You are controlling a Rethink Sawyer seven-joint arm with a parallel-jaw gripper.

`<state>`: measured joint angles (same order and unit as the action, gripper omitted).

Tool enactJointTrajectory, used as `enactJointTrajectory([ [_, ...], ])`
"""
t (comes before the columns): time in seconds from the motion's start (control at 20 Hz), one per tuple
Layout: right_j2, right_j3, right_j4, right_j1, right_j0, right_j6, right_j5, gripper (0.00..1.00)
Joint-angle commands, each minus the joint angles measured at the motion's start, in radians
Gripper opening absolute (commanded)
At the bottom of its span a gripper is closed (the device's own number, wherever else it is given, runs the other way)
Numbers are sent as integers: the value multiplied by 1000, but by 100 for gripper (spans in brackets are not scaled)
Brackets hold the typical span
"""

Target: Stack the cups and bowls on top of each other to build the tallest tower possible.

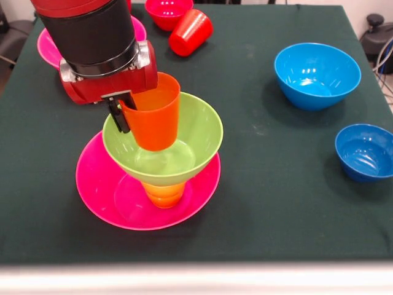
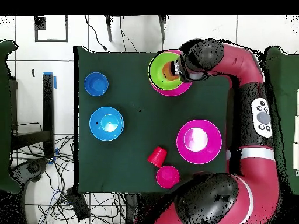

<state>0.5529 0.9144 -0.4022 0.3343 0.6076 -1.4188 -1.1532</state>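
Dark green cloth covers the table [image 1: 258, 203], a matte surface against which every glossy plastic piece shines. Toward one side stands the tower [image 1: 150, 166]: a wide, shallow hot pink plastic bowl [image 1: 104, 196] at the bottom, an upright yellow-orange plastic cup [image 1: 163, 193] with a bulged body on it, and a deep lime green plastic bowl [image 1: 196, 132] balanced on that. The gripper [image 1: 123, 114] has its jaws clamped on the rim wall of a tapered orange plastic cup [image 1: 156, 120], which sits upright and slightly tilted inside the green bowl; whether it rests on the bowl's floor I cannot tell.

By my reckoning three levels are done and the fourth is being set. Left loose are a light blue round bowl [image 1: 316, 74], a small dark blue bowl [image 1: 365, 150] near the table's edge, a red tumbler lying on its side [image 1: 191, 32], a small red bowl [image 1: 169, 11] and a second hot pink bowl [image 2: 198, 141].
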Motion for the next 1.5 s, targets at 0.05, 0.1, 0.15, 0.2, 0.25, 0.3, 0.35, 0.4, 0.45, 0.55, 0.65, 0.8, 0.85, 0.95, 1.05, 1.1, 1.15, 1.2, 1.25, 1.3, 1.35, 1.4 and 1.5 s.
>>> enactJointTrajectory([
  [0.05, -19, 13, -30, 22, -42, 72, -32, 0],
  [0.1, -18, 10, -31, 20, -44, 73, -34, 0],
  [0.15, -18, 7, -30, 18, -44, 73, -34, 0],
  [0.2, -17, 5, -29, 18, -44, 73, -36, 0],
  [0.25, -16, 10, -26, 21, -45, 71, -35, 0],
  [0.3, -17, 4, -27, 19, -48, 67, -38, 0],
  [0.35, -19, 6, -28, 21, -50, 61, -35, 0],
  [0.4, -18, -2, -29, 16, -51, 62, -34, 0],
  [0.45, -18, 1, -28, 16, -52, 59, -30, 0],
  [0.55, -17, -5, -30, 9, -55, 60, -27, 0],
  [0.65, -16, -7, -33, 2, -57, 61, -19, 0],
  [0.8, -16, -5, -37, -11, -59, 59, 2, 0],
  [0.85, -17, -3, -36, -9, -60, 56, 0, 0],
  [0.95, -15, -24, -38, -18, -65, 61, -15, 0],
  [1.05, -15, -12, -38, -19, -63, 61, 0, 0],
  [1.1, -16, -10, -39, -22, -62, 61, 6, 0],
  [1.15, -16, -9, -40, -24, -63, 61, 11, 0],
  [1.2, -16, -5, -41, -27, -62, 62, 19, 0],
  [1.25, -16, -3, -42, -29, -62, 62, 24, 0],
  [1.3, -16, -3, -42, -32, -59, 67, 26, 0],
  [1.35, -15, -2, -42, -34, -55, 72, 29, 0],
  [1.4, -15, -2, -42, -36, -51, 76, 31, 0],
  [1.5, -15, 7, -41, -33, -45, 81, 35, 0],
])
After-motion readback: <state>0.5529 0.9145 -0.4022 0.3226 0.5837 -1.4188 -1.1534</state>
